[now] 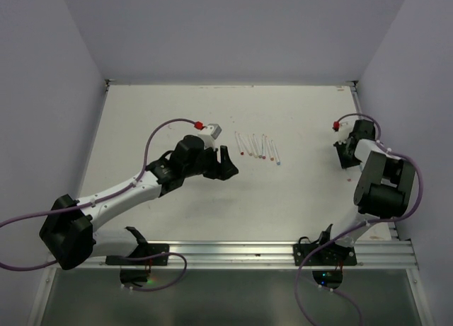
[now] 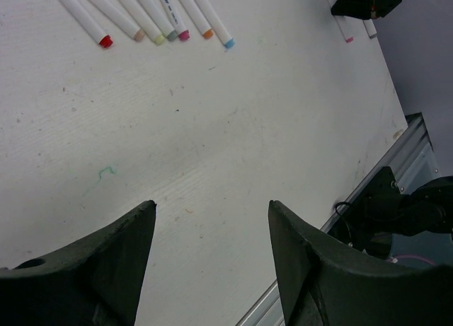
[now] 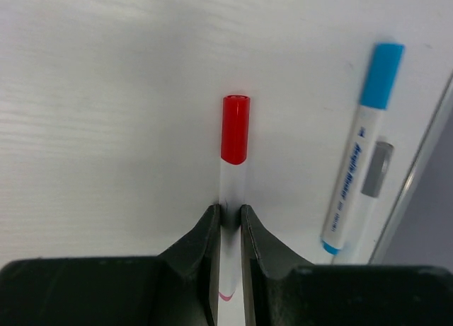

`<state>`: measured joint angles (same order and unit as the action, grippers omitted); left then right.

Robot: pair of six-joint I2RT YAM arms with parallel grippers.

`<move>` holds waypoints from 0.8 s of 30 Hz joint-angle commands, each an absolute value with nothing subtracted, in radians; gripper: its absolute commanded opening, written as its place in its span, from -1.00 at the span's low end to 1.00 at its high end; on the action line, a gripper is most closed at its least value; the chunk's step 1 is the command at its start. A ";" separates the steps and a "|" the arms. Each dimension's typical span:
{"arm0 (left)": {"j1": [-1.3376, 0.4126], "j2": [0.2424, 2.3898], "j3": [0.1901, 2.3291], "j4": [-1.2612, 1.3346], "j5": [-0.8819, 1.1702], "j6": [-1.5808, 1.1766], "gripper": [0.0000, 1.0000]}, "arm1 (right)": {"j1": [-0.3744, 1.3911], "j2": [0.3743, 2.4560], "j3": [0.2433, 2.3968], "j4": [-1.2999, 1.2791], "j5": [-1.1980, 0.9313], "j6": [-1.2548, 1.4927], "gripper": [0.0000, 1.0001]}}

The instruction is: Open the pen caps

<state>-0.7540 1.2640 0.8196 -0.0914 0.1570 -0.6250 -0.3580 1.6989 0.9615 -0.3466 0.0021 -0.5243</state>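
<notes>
A white pen lies on the table with a red pen cap (image 3: 235, 128) on its far end. My right gripper (image 3: 228, 211) is shut on this pen's barrel (image 3: 232, 188), just behind the cap, with both fingers touching it. Beside it on the right lies a second pen (image 3: 352, 191) with a blue cap (image 3: 381, 74). In the top view the right gripper (image 1: 346, 153) is low over the table at the far right. A row of several pens (image 1: 258, 148) lies mid-table, their coloured ends (image 2: 172, 36) towards my left gripper (image 2: 211, 206). That gripper hangs open and empty above bare table.
The table's metal edge rail (image 3: 425, 163) runs close to the right of the blue-capped pen. Walls enclose the table on the left, back and right. The front rail (image 1: 241, 249) carries both arm bases. Purple cables (image 1: 159, 131) loop off the arms.
</notes>
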 commanded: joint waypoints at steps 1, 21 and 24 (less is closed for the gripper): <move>-0.738 1.264 0.810 -0.048 0.187 -0.627 0.34 | -0.255 1.727 0.995 -0.428 -0.003 -0.499 -1.00; -0.540 1.282 0.847 -0.017 0.311 -0.706 0.30 | 0.463 1.508 1.317 -0.719 0.178 0.103 -1.00; -0.529 1.308 0.831 0.089 0.357 -0.735 0.29 | 0.502 1.458 1.292 -0.684 0.085 0.173 -1.00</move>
